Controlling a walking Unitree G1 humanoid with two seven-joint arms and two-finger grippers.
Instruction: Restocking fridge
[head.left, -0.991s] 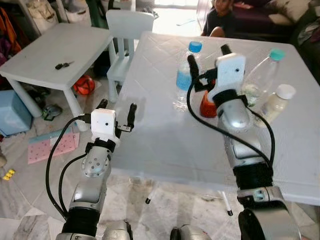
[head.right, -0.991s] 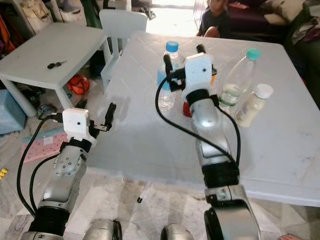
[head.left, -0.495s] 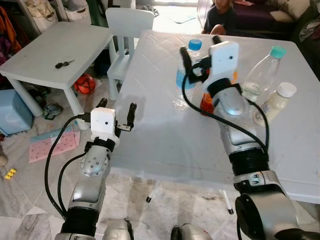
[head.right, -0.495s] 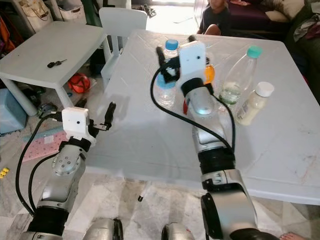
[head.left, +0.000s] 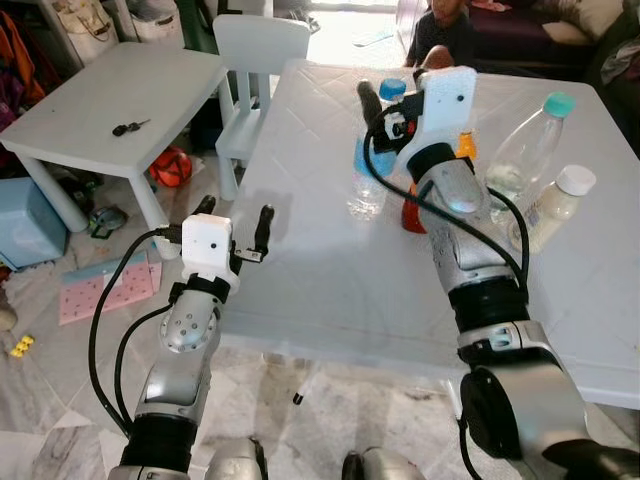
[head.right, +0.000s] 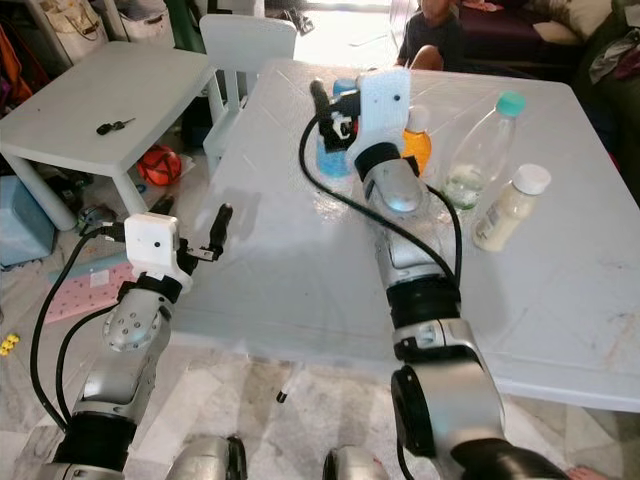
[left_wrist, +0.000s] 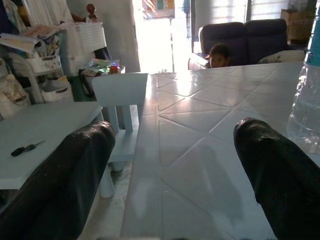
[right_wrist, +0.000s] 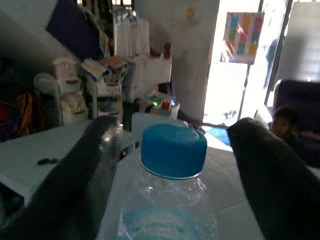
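A clear water bottle (head.left: 366, 172) with a blue cap (right_wrist: 173, 144) and blue label stands upright on the white table (head.left: 330, 285). My right gripper (right_wrist: 173, 131) is open at the bottle's top, one black finger (head.left: 367, 98) on either side of the cap without touching it. Right of it stand an orange-red bottle (head.right: 416, 150), a clear bottle with a teal cap (head.left: 525, 150) and a milky bottle with a white cap (head.left: 550, 208). My left gripper (head.left: 236, 213) hangs open at the table's left edge, holding nothing.
A low white table (head.left: 100, 90) with keys (head.left: 128, 129) stands to the left, a white chair (head.left: 255, 50) behind it. A blue box (head.left: 20, 225) and toys lie on the floor. A person (head.left: 440, 20) sits by a dark sofa beyond the table.
My right gripper has moved up and forward from beside the bottles to straddle the water bottle's cap. The left arm has stayed put.
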